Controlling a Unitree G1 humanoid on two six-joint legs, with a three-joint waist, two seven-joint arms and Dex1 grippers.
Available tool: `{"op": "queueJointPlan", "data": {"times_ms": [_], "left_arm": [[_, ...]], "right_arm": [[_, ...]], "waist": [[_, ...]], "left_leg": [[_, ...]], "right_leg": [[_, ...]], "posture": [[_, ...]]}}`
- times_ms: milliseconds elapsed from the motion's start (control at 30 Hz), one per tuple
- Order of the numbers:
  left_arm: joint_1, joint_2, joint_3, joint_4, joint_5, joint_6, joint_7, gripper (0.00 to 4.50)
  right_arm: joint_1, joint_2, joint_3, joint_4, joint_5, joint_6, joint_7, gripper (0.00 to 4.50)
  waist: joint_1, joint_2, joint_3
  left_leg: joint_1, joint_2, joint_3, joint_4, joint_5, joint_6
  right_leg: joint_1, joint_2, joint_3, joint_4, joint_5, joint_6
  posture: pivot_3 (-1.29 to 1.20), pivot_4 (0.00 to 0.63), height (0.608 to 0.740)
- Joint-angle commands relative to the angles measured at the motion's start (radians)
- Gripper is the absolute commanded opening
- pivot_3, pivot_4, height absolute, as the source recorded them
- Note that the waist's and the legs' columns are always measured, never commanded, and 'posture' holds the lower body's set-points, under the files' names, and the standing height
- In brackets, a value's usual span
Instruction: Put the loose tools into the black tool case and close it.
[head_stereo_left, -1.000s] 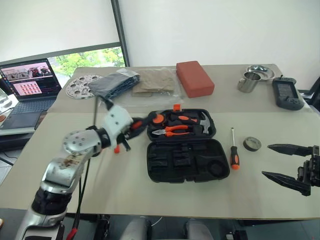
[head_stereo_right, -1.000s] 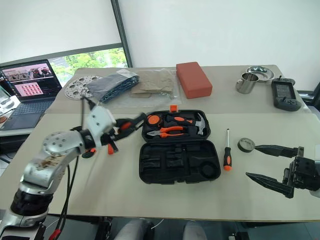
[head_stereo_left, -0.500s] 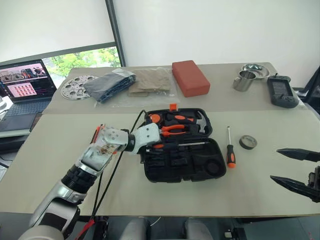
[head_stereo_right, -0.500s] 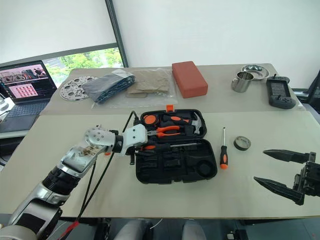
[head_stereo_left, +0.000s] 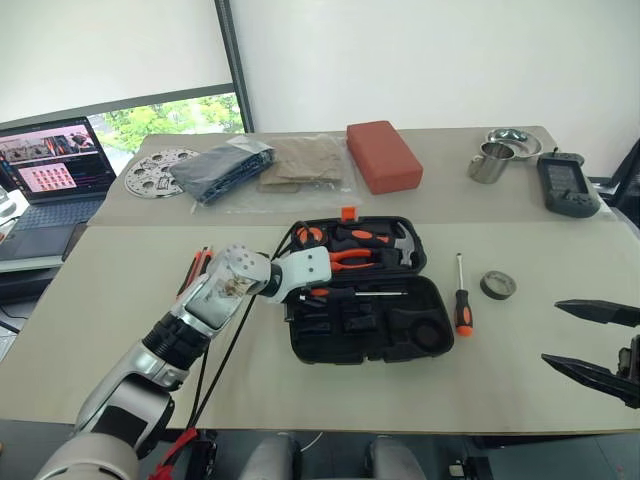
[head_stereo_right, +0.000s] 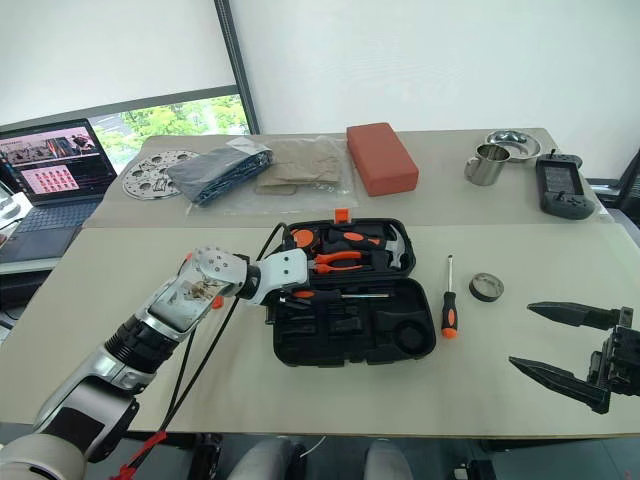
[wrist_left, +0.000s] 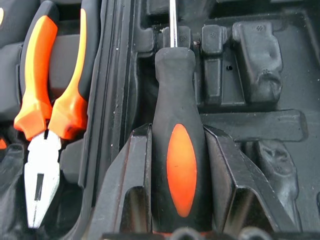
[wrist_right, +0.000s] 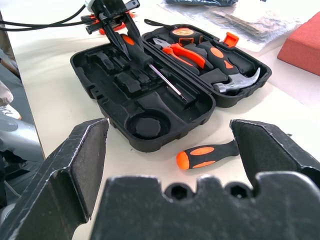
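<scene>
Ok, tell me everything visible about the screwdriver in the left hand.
The screwdriver has a black handle with an orange oval inset and a thin steel shaft. The left hand clamps its handle between both black fingers. It lies nearly flat over the near half of the open black tool case, shaft pointing across the moulded recesses.

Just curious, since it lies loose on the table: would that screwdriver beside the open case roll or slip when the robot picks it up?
The screwdriver would probably roll if nudged: its handle looks rounded and it lies flat on the table. It should stay stiff, with a thin steel shaft. The handle looks grippy, so slipping seems unlikely.
</scene>
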Motion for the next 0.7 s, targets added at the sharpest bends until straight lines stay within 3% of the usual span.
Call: {"op": "queueJointPlan", "data": {"times_ms": [33,700], "left_arm": [[-0.009,0.013,0.015,-0.009,0.026,0.012,0.01,0.99],[-0.007,0.013,-0.008,0.028,0.099,-0.017,0.019,0.99]], "right_arm": [[0.001,0.005,-0.038,-0.011,0.003,-0.026,0.008,4.5],[-0.008,0.004,-0.028,0.027,-0.015,-0.064,0.037,4.5]], "waist": [[-0.001,0.0,0.0],[-0.003,0.0,0.0]], "left_leg": [[0.0,0.0,0.0,0.0,0.0,0.0],[0.0,0.0,0.0,0.001,0.0,0.0]], "right_leg": [[0.0,0.0,0.0,0.0,0.0,0.0],[0.001,0.001,0.001,0.004,0.0,0.001]], "posture": [[0.0,0.15,0.707],[0.0,0.15,0.707]]}}
